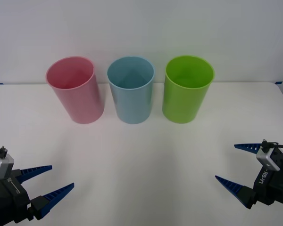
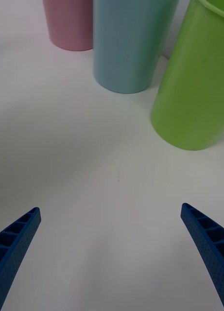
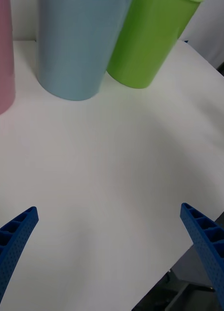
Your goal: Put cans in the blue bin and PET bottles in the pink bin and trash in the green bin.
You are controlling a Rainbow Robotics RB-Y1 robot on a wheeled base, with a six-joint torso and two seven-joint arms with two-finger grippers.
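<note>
Waiting: pink bin (image 1: 75,89), blue bin (image 1: 131,89), green bin (image 1: 187,88) stand in a row at 12 o'clock on the table (image 1: 141,165). No trash, cans or bottles visible outside; contents hidden, progress unclear. Left tool (image 1: 46,181) at 8 o'clock and right tool (image 1: 236,165) at 4 o'clock, both spread, empty.

Smooth plastic bins on a matt white table.

Looked plastic and smooth-walled, all three: the pink bin (image 1: 75,89), the blue bin (image 1: 131,89) and the green bin (image 1: 187,88), each with a soft satin sheen rather than a hard gloss. Seemed matt and even, without grain or texture, on the white table (image 1: 141,160). Appeared ribbed along the outer side and finely dotted, in a dull blue plastic, on the fingers (image 2: 14,243) of both grippers.
</note>
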